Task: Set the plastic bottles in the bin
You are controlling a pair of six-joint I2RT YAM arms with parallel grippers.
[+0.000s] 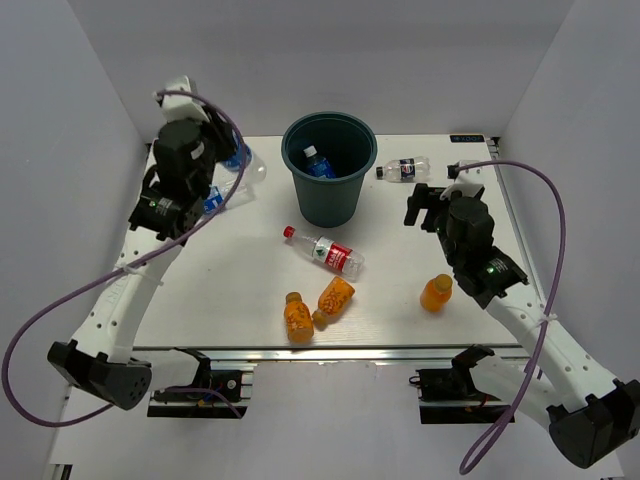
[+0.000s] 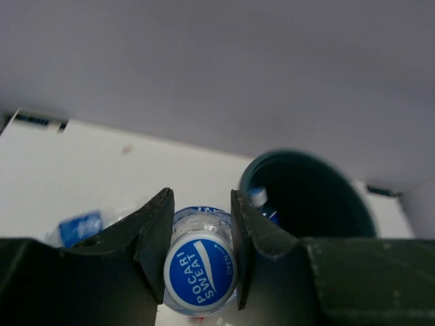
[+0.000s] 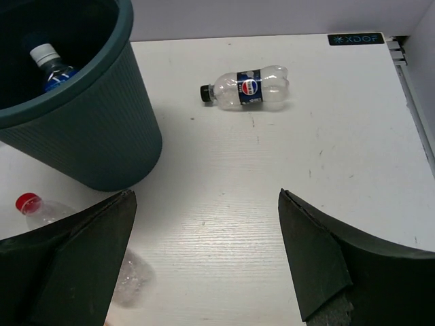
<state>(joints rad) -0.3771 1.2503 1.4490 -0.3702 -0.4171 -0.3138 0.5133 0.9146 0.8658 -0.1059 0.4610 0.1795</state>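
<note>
One dark bin [image 1: 330, 205], three orange bottles [image 1: 298, 318] [image 1: 336, 296] [image 1: 435, 292], probably five clear bottles [image 1: 328, 252] [image 1: 405, 170] [image 1: 318, 165] [image 1: 240, 158] [image 1: 212, 200], two half hidden

Bright, even light; soft shadows

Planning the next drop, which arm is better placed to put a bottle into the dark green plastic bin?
Left. The left gripper is shut on a blue-capped clear plastic bottle near the dark green bin; the right gripper is open, holding nothing.
</note>
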